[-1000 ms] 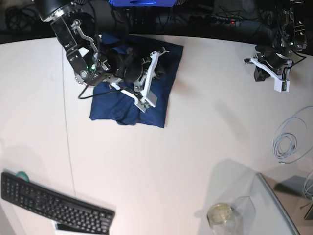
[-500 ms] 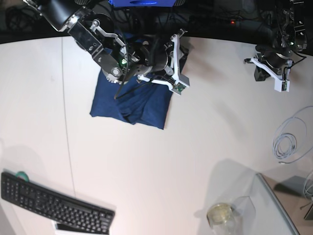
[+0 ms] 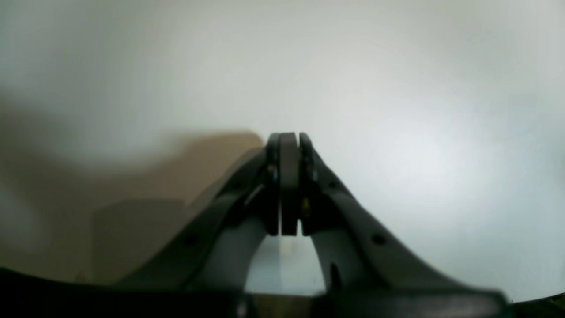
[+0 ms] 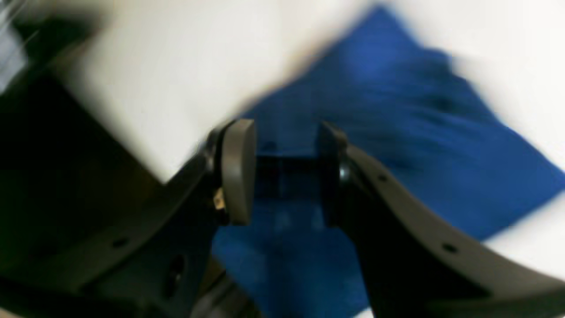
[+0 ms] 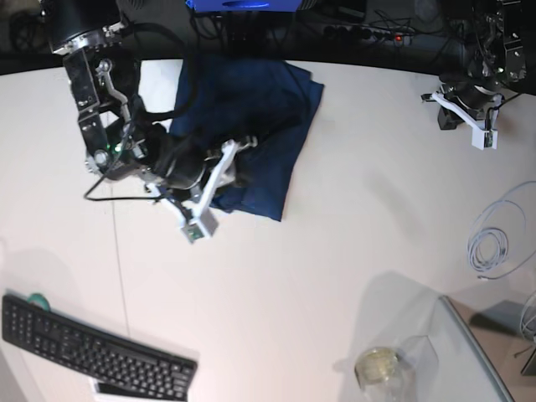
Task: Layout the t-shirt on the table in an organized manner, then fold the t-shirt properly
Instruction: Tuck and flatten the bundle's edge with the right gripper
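Note:
The dark navy t-shirt (image 5: 268, 117) lies folded in a rough rectangle on the white table (image 5: 352, 218), near its far edge. My right gripper (image 5: 239, 167) hovers over the shirt's near left part, and its arm hides that corner. In the blurred right wrist view the right gripper (image 4: 284, 172) stands open above the blue t-shirt (image 4: 397, 145), with no cloth pinched between the pads. My left gripper (image 5: 452, 113) rests at the far right, away from the shirt. In the left wrist view the left gripper (image 3: 289, 185) is shut on nothing above bare table.
A black keyboard (image 5: 92, 352) lies at the near left. A glass jar (image 5: 377, 368) and a clear tray (image 5: 473, 352) sit at the near right, with a coiled white cable (image 5: 490, 247) beyond them. A thin dark seam (image 5: 117, 268) runs down the table's left side.
My right gripper went from shut to open. Its arm swung from the shirt's far edge back to the near left part. The left arm shifted slightly.

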Motion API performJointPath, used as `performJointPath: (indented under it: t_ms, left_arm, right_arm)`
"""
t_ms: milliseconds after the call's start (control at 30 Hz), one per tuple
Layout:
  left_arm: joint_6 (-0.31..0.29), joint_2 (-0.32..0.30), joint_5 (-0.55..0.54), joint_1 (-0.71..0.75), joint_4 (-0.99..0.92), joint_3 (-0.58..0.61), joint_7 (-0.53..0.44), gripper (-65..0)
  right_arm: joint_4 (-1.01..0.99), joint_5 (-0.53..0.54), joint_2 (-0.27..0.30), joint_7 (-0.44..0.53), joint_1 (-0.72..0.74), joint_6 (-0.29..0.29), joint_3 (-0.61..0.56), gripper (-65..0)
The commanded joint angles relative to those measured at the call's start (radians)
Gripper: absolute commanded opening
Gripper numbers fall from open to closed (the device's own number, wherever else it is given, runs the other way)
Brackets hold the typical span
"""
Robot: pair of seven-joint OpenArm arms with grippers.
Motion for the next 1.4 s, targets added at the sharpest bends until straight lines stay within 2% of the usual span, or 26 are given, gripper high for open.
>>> performJointPath:
  t_ms: [0,300,467,767,1067,1133,1233,1367]
  left_arm:
    - [-0.002,-0.019,-0.006,-0.001,0.015,-0.007,-0.018,-65.0]
    - [-0.002,-0.019,-0.006,-0.007,0.023,-0.007,-0.018,-65.0]
    - [-0.002,-0.02,-0.006,-0.004,0.017,-0.007,-0.018,-65.0]
    - [-0.002,-0.02,-0.006,-0.002,0.015,-0.007,-0.018,-65.0]
    - [-0.002,-0.02,-0.006,-0.007,0.015,-0.007,-0.018,-65.0]
    - [-0.002,-0.02,-0.006,-0.007,0.015,-0.007,-0.018,-65.0]
    - [-0.002,-0.02,-0.006,-0.005,0.015,-0.007,-0.018,-65.0]
    - [-0.002,-0.02,-0.006,-0.007,0.015,-0.007,-0.018,-65.0]
  right_arm:
    - [-0.021,0.023,-0.022,0.01,0.013,0.011,0.026,-43.5]
    - [-0.23,0.023,-0.024,0.016,0.098,0.013,0.049,-43.5]
    - [-0.249,0.023,-0.019,0.09,0.101,0.013,0.048,-43.5]
    - [-0.29,0.022,0.01,0.097,0.125,0.013,0.049,-43.5]
    - [-0.361,0.022,0.004,0.099,0.15,0.013,0.043,-44.6]
    - [-0.361,0.022,0.002,0.099,0.15,0.016,0.041,-50.4]
    - [-0.359,0.023,-0.001,0.099,0.15,0.019,0.041,-64.4]
    - [-0.325,0.028,-0.002,0.093,0.148,0.019,0.041,-64.1]
